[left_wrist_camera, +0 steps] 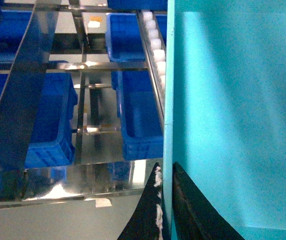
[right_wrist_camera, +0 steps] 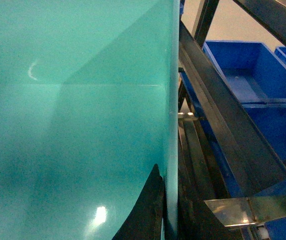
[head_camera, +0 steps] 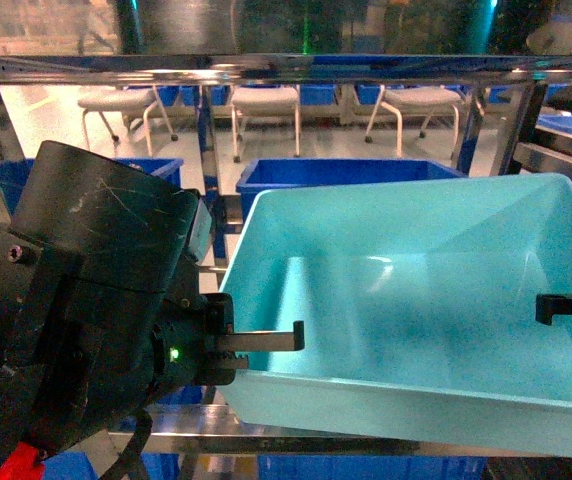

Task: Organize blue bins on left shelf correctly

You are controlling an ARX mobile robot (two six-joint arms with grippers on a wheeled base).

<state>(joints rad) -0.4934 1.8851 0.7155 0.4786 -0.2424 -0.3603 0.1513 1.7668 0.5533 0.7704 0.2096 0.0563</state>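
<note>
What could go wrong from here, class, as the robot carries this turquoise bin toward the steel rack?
1. Each end effector, left and right, pinches only a thin side wall of the turquoise bin; the glossy plastic might slip.
2. The bin looks tilted, so uneven lifting could twist it loose.
3. The steel rack rails run close beside the bin wall; it may catch there.

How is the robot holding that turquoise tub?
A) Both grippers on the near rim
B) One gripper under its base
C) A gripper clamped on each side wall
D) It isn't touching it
C: the left gripper pinches the tub's left wall and the right gripper its right wall.
</note>
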